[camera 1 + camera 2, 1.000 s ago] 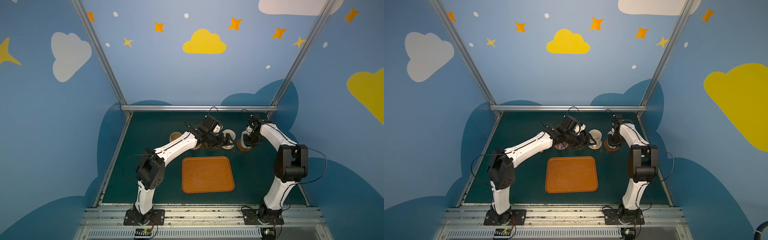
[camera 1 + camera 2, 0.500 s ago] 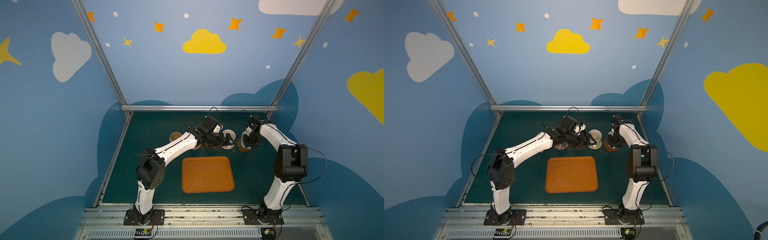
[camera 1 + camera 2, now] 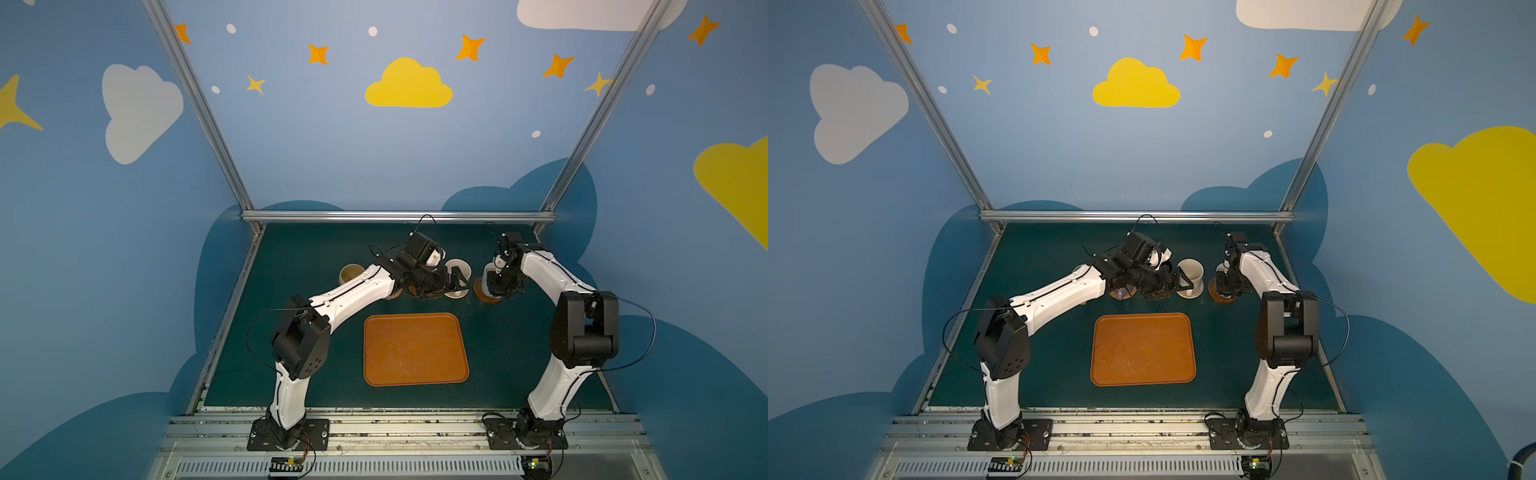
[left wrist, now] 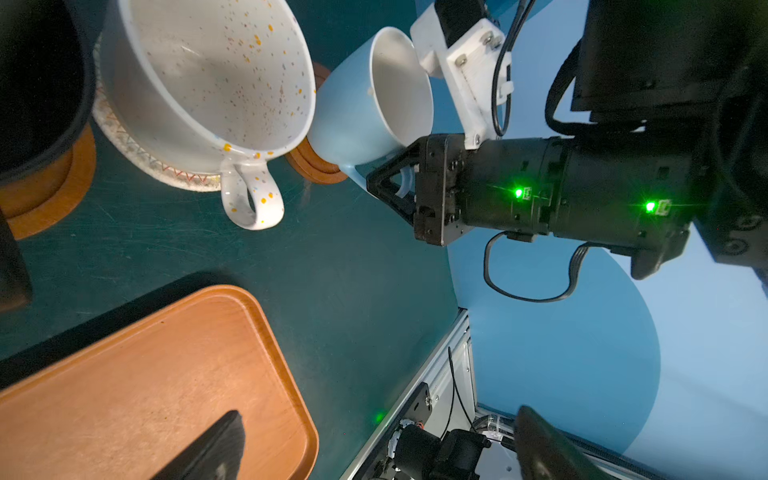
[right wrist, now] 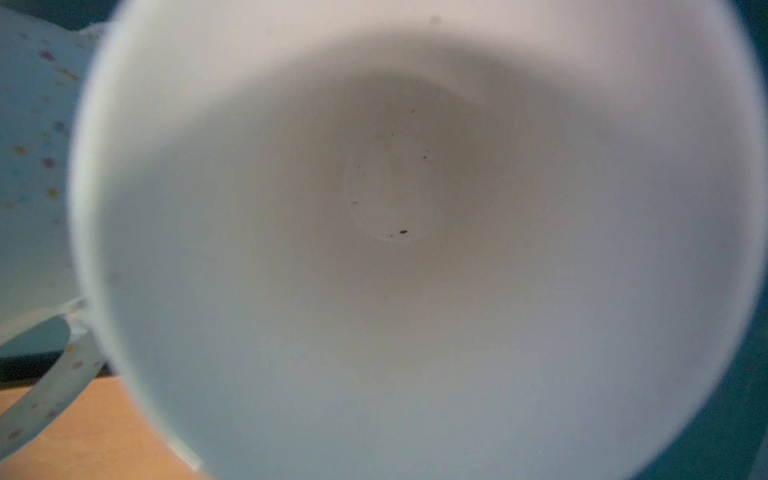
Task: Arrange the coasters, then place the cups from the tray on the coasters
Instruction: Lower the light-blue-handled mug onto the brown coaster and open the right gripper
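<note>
Looks like the tail end of the job to me. The tray (image 3: 415, 349) is bare in both top views, with no cups on it at all. Everything sits in a row just past the tray's far edge.

From the left wrist view I count 3 for sure:
- the black cup (image 4: 37, 83) on a wooden coaster (image 4: 54, 195)
- the cream cup (image 4: 208, 83) on a woven coaster (image 4: 137, 158)
- the blue cup (image 4: 353, 120) over a 2nd wooden coaster (image 4: 316, 168)

In a top view the yellow cup (image 3: 351, 274) is out past the tray's far left corner, though I can't make out what's under it. A lavender cup (image 3: 1121, 293) on an orange coaster (image 3: 1112, 296) seems to peek out from under the left arm (image 3: 1059, 291). It's mostly hidden, so that's a guess.

The right gripper (image 4: 395, 187) is clamped on the blue cup's handle. The cup looks like it leans a bit. I can't tell if its base is flat on the coaster or only touching at 1 edge. The left gripper (image 3: 1177, 284) has its jaws spread wide and holds nothing. It's just beside the cream cup, also past the tray's far edge.

My read is 4 of 5 placed, with number 5 being set down. What's left is settling the blue cup flat and letting go of the handle. Then both arms need to back off without bumping the cream cup right next door.
</note>
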Tool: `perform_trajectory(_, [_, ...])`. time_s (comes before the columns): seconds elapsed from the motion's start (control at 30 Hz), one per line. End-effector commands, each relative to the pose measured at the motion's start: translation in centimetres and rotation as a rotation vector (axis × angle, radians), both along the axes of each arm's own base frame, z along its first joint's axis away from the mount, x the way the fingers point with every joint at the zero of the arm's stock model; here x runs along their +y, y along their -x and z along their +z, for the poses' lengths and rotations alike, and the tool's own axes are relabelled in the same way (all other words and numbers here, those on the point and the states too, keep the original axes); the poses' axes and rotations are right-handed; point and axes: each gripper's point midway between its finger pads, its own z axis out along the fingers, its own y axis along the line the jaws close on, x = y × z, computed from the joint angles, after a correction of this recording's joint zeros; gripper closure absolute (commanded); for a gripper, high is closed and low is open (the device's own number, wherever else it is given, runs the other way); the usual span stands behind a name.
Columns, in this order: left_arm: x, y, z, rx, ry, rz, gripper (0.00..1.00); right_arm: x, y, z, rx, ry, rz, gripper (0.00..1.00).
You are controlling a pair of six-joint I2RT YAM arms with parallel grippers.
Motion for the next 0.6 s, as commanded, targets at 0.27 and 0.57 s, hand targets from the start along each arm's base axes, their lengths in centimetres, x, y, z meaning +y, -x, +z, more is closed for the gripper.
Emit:
perform_trajectory(0.27, [0.23,0.42,2.27,-0.040,0.038,-0.009,0.00,0.24,0.10,0.43,-0.032,-0.011,0.019,0.87])
perform_trajectory(0.57, [0.71,0.32,2.55,-0.064,0.033,0.007,0.00,0.18,0.14,0.61,-0.029,-0.013,-0.009,0.65])
